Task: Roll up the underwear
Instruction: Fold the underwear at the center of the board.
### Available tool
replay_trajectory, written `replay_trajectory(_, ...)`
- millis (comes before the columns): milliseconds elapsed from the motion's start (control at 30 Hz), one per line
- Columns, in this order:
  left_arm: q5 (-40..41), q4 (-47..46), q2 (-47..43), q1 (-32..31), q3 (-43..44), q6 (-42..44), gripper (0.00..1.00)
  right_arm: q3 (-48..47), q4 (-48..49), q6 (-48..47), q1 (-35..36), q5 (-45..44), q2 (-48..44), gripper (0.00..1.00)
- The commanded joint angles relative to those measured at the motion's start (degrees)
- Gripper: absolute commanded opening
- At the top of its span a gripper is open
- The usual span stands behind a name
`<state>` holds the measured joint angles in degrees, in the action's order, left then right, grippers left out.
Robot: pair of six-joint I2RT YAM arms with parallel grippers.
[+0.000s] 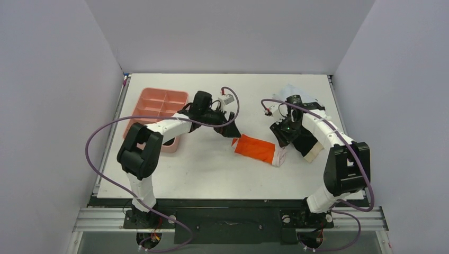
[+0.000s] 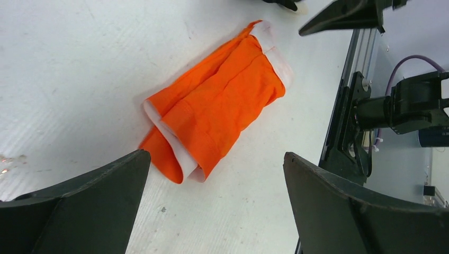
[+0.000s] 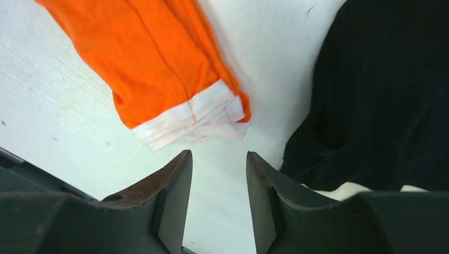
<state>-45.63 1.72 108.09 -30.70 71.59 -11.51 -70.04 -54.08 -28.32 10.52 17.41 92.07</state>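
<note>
1. Lying near the middle of the white table [image 1: 212,169], the orange underwear [image 1: 257,148] is folded into a long, narrow bundle; white bands show at both ends.
2. Black underwear [image 1: 306,142] lies just to its right, partly under the right arm; its beige waistband [image 1: 316,153] faces the near edge.
3. Left gripper [image 1: 229,129] sits at the bundle's left end; its fingers [image 2: 79,206] are spread wide and hold nothing.
4. Right gripper [image 1: 280,138] sits at the bundle's right end, between the two garments; its jaws are only narrowly parted, with bare table visible in the gap and no cloth gripped.
5. A pink tray [image 1: 159,106] with compartments rests at the far left, partly under the left arm.
</note>
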Motion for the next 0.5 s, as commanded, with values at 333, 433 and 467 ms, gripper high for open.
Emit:
replay_trajectory(333, -1.49, 2.43, -9.09, 10.39, 0.90, 1.38, 0.97, 11.18, 3.25, -2.04, 4.65, -7.74, -1.52, 0.36)
replay_trajectory(433, -1.74, 3.84, -10.92, 12.73, -0.09, 1.51, 0.97, 8.84, 5.10, -0.50, 5.35, -10.11, 2.99, 0.34)
replay_trajectory(467, -1.68, 4.18, -12.04, 13.90, -0.33, 1.78, 0.97, 8.15, 5.33, -0.33, 5.37, -10.64, 4.02, 0.33)
